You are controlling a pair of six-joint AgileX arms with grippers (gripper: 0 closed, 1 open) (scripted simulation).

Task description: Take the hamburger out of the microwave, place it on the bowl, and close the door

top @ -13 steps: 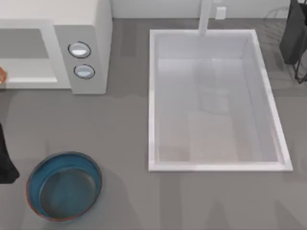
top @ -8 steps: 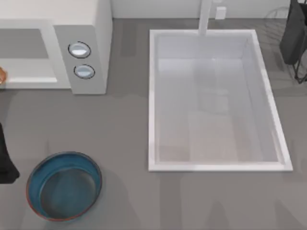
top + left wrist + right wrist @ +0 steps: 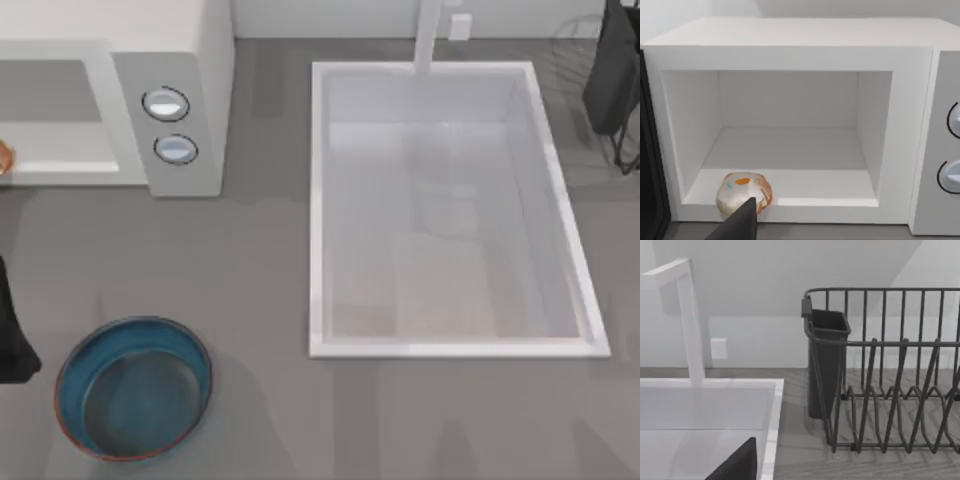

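The white microwave point(image 3: 170, 60) stands at the back left, its cavity point(image 3: 790, 125) open at the front. The hamburger point(image 3: 743, 192) lies on the cavity floor at the front edge; a sliver of it shows at the top view's left edge point(image 3: 4, 155). A dark upright strip point(image 3: 651, 160) borders the opening; I cannot tell whether it is the door. A dark part of my left gripper point(image 3: 740, 224) rises just in front of the hamburger, close to it. The blue-teal bowl point(image 3: 133, 388) sits at the front left, with nothing in it.
A large white sink basin point(image 3: 450, 210) with a tap point(image 3: 428, 35) takes the table's middle and right. A dark wire dish rack with a cutlery holder point(image 3: 827, 365) stands at the back right. A dark part of my right gripper point(image 3: 737, 465) hangs by the sink's rim.
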